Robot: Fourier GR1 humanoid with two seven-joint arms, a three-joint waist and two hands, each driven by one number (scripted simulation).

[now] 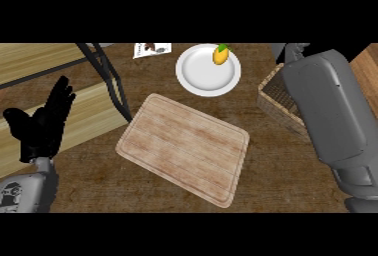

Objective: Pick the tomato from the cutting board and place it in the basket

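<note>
Left hand (46,120): resting at left, fingers straight and apart.
Right hand: hidden; forearm (328,115) over basket (275,102).
Tomato: unseen; cutting board (184,145) bare.

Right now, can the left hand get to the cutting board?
Probably yes. The left hand is open at the view's left, and the cutting board lies just to its right with nothing visible between them.
</note>
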